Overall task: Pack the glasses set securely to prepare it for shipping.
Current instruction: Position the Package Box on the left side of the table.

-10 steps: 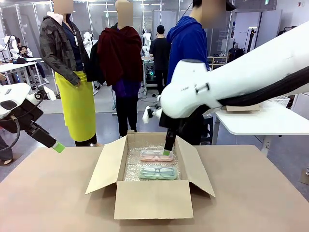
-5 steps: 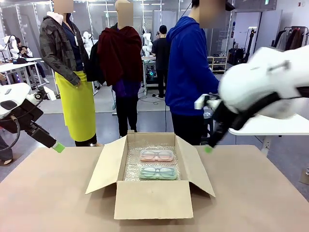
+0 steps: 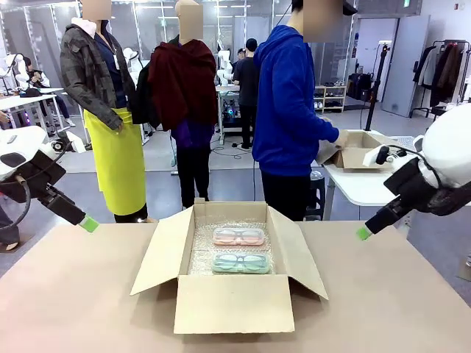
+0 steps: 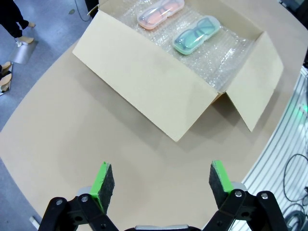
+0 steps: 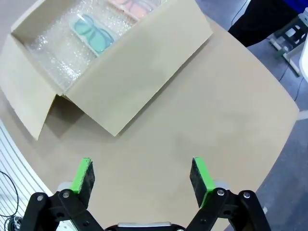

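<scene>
**Right arm withdrawn from box; both cases seated**

The right gripper [image 5: 142, 175] has its green pads spread wide with nothing between them. A second ago it stood inside the open brown cardboard box [image 3: 234, 303]. It now hangs at the right edge of the brown table [image 3: 73, 294], well apart from the box. The left gripper [image 4: 159, 178] is likewise spread and empty, unmoved at the left edge. The translucent pink oblong case [image 3: 238, 236] and the translucent mint-green oblong case [image 3: 241, 262] lie flat, side by side, on the bubble wrap [image 3: 202, 254] inside the box (pink farther from the robot), unchanged. The flaps splay outward, with bare tabletop on both flanks.
</scene>
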Controlling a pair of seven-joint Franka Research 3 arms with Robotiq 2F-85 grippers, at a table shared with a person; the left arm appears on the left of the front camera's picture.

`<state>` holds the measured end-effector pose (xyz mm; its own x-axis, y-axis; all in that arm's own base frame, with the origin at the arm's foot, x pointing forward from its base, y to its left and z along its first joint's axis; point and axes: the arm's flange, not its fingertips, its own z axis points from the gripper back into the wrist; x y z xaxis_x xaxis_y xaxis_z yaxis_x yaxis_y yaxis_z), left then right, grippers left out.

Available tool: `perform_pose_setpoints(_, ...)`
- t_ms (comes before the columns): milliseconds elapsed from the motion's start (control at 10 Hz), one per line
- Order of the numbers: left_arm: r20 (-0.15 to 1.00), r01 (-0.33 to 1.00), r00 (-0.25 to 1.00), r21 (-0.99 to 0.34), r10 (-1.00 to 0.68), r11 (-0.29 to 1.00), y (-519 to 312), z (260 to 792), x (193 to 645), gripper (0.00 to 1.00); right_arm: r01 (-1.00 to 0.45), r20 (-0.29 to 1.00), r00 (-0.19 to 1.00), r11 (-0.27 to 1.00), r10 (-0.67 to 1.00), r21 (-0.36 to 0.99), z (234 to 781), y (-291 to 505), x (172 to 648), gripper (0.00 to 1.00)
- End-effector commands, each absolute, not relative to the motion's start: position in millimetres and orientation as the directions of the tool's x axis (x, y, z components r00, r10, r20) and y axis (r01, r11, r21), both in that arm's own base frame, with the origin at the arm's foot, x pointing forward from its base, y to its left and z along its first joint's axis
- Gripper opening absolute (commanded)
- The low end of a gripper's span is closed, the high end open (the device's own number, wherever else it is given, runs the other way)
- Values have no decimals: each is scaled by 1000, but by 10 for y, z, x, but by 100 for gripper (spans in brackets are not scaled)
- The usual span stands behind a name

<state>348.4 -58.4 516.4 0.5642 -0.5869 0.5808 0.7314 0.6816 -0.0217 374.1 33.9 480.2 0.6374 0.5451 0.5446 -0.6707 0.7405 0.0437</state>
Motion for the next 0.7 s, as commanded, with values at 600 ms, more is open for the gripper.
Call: perform_pose_setpoints(600,372,459,885,-601,-280,655,-422,4500,4752,100,-675,530,637,737,560,34,4793,385,3745,100)
